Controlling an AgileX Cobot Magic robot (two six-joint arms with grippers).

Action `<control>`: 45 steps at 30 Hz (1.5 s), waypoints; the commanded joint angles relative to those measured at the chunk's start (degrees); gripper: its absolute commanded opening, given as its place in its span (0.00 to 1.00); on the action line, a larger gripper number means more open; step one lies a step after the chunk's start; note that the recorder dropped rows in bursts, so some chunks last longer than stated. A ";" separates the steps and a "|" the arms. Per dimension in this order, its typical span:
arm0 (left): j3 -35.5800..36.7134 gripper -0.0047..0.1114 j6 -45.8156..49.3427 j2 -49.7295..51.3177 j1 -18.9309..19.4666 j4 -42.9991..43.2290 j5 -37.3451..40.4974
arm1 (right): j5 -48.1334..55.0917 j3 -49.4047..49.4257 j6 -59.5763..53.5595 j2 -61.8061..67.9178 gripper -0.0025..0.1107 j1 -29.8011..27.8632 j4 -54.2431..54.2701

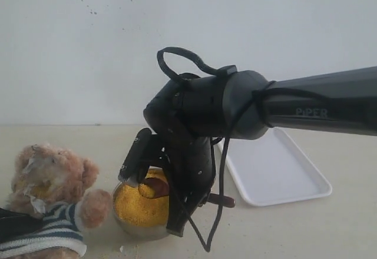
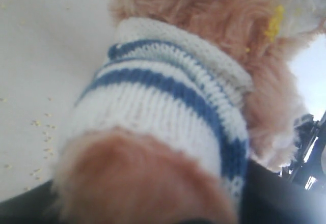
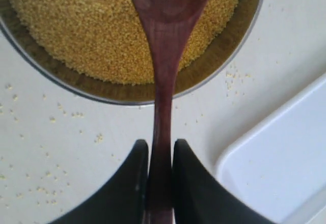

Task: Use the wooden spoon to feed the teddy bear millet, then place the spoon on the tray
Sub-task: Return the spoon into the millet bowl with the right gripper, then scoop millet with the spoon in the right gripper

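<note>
The teddy bear sits at the lower left in its striped shirt, with yellow grains on its face. My left gripper is a dark shape pressed into the bear's side; the plush fills the space between its jaws. The steel bowl of millet stands beside the bear's paw. My right gripper is shut on the wooden spoon's handle, and the spoon's oval bowl lies over the millet. The white tray lies to the right, with nothing on it.
Loose grains are scattered on the pale tabletop around the steel bowl's rim and by the bear. The tray's corner lies close beside my right fingers. The black right arm spans the view above the tray.
</note>
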 commanded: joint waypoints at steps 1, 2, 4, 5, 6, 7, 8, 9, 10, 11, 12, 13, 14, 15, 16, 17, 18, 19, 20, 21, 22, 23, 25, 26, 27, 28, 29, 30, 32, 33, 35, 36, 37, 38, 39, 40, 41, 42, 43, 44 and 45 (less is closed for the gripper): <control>-0.27 0.08 -0.67 -0.15 -0.43 2.73 3.05 | 1.92 -0.11 -1.80 -0.87 0.02 -2.66 8.37; -0.14 0.08 -1.13 -0.15 -0.43 3.62 3.88 | 2.49 -0.11 -3.61 -0.87 0.02 -3.58 12.01; -0.14 0.08 -2.81 -0.15 -0.43 7.67 5.91 | 3.36 -0.11 -7.32 -0.87 0.02 -5.91 20.43; -0.14 0.08 -4.72 -0.15 -0.43 9.84 6.32 | 3.36 -0.11 -7.32 -0.87 0.02 -7.01 22.93; -0.14 0.08 -5.44 -0.15 -0.43 10.50 6.32 | 3.56 -0.11 -7.32 -0.87 0.02 -7.00 23.31; -0.14 0.08 -5.85 -0.15 -0.43 10.97 6.32 | 4.10 -0.11 -7.32 -0.87 0.02 -7.00 23.32; -0.14 0.08 -5.85 -0.15 -0.43 10.97 6.32 | 4.25 -0.11 -7.32 -0.87 0.02 -7.00 23.32; -0.14 0.08 -5.84 -0.15 -0.43 10.98 5.43 | 4.27 -0.11 -7.05 -0.77 0.02 -7.00 23.73; -0.14 0.08 -5.84 -0.15 -0.43 10.98 4.91 | 4.27 -0.11 -6.92 -0.77 0.02 -7.00 24.53; -0.14 0.08 -5.84 -0.15 -0.43 10.98 4.14 | 4.12 -0.11 -6.92 -0.88 0.02 -7.00 25.39; -0.14 0.08 -5.84 -0.15 -0.43 10.98 4.14 | 2.64 -0.11 -6.13 -1.54 0.02 -7.00 26.08; -0.14 0.08 -5.84 -0.15 -0.43 10.98 4.14 | 1.45 -0.11 -4.71 -2.07 0.02 -7.00 26.06; -0.14 0.08 -5.46 -0.15 -0.43 10.98 4.14 | -0.17 -0.11 -3.60 -2.35 0.02 -7.00 26.21; -0.14 0.08 -4.80 -0.15 -0.43 11.07 4.14 | 0.12 -0.11 -3.60 -2.45 0.02 -7.00 26.21; -0.14 0.08 -4.66 -0.15 -0.43 11.07 4.14 | 1.08 -0.21 -3.60 -2.45 0.02 -7.00 25.88; -0.14 0.08 -4.66 -0.15 -0.43 11.07 4.14 | 1.28 -0.21 -3.60 -2.45 0.02 -7.00 25.74; -0.14 0.08 -4.68 -0.15 -0.43 10.95 4.14 | 1.23 -0.21 -3.60 -2.18 0.02 -7.03 25.59; -0.14 0.08 -4.68 -0.15 -0.43 10.95 4.14 | 1.34 -0.21 -3.60 -1.99 0.02 -7.03 25.59; -0.14 0.08 -4.68 -0.15 -0.43 10.95 4.14 | 1.35 -0.21 -3.70 -1.99 0.02 -7.03 25.59; -0.14 0.08 -4.68 -0.15 -0.43 10.95 4.14 | 1.25 -0.21 -3.70 -1.99 0.02 -7.03 25.77; -0.14 0.08 -4.68 -0.15 -0.43 10.95 4.14 | 0.88 -0.21 -3.30 -2.10 0.02 -7.03 25.92; -0.14 0.08 -4.68 -0.15 -0.43 10.95 4.14 | 0.78 -0.10 -2.74 -2.10 0.02 -7.03 25.77; -0.14 0.08 -4.68 -0.15 -0.43 11.07 4.14 | 2.02 -0.10 -2.73 -2.10 0.02 -7.03 25.79; -0.14 0.08 -4.68 -0.15 -0.43 11.07 4.14 | 2.79 -0.10 -2.73 -2.21 0.02 -6.91 25.96; -0.14 0.08 -4.68 -0.15 -0.43 11.07 4.14 | 3.18 -0.10 -2.85 -2.23 0.02 -6.91 25.96; -0.14 0.08 -4.68 -0.15 -0.43 11.07 4.14 | 3.21 0.02 -2.85 -2.34 0.02 -6.91 25.70; -0.14 0.08 -4.68 -0.15 -0.43 11.07 4.14 | 3.21 0.02 -2.50 -2.34 0.02 -7.02 25.42; -0.14 0.08 -4.68 -0.15 -0.43 11.07 4.14 | 3.21 0.02 -2.49 -2.22 0.02 -7.02 25.16; -0.14 0.08 -4.68 -0.15 -0.43 11.24 4.14 | 3.10 0.02 -2.59 -2.36 0.02 -7.02 25.19; -0.14 0.08 -4.68 -0.15 -0.43 11.24 4.14 | 2.95 0.02 -2.73 -2.36 0.02 -7.02 25.07; -0.14 0.08 -4.68 -0.15 -0.43 11.10 4.14 | 2.67 0.02 -2.73 -2.36 0.02 -7.02 25.04; -0.14 0.08 -4.68 -0.15 -0.43 11.10 4.14 | 2.67 0.02 -2.82 -2.36 0.02 -7.02 25.16; -0.14 0.08 -4.68 -0.15 -0.43 11.10 4.14 | 2.92 0.02 -2.82 -2.63 0.02 -7.02 25.40; -0.14 0.08 -4.68 -0.15 -0.43 11.13 4.24 | 3.38 0.02 -2.82 -2.95 0.02 -7.02 25.71; -0.14 0.08 -4.68 -0.15 -0.43 11.02 4.24 | 3.50 0.02 -2.82 -3.47 0.02 -7.02 26.10; -0.14 0.08 -4.68 -0.15 -0.43 10.84 4.11 | 3.50 0.02 -2.82 -3.73 0.02 -7.02 26.10; -0.14 0.08 -4.68 -0.15 -0.43 10.57 4.11 | 3.50 -0.08 -2.82 -4.55 0.02 -6.90 26.10; -0.14 0.08 -4.68 -0.15 -0.43 10.29 4.00 | 3.34 -0.19 -2.82 -5.27 0.02 -6.90 26.10; -0.14 0.08 -4.68 -0.15 -0.43 10.13 3.78 | 3.34 -0.27 -2.82 -5.98 0.02 -6.90 26.10; -0.14 0.08 -4.68 -0.15 -0.43 9.84 3.78 | 3.25 -0.27 -2.82 -6.87 0.02 -6.90 26.10; -0.14 0.08 -4.68 -0.15 -0.43 9.70 3.65 | 3.44 -0.27 -2.82 -7.82 0.02 -6.90 26.22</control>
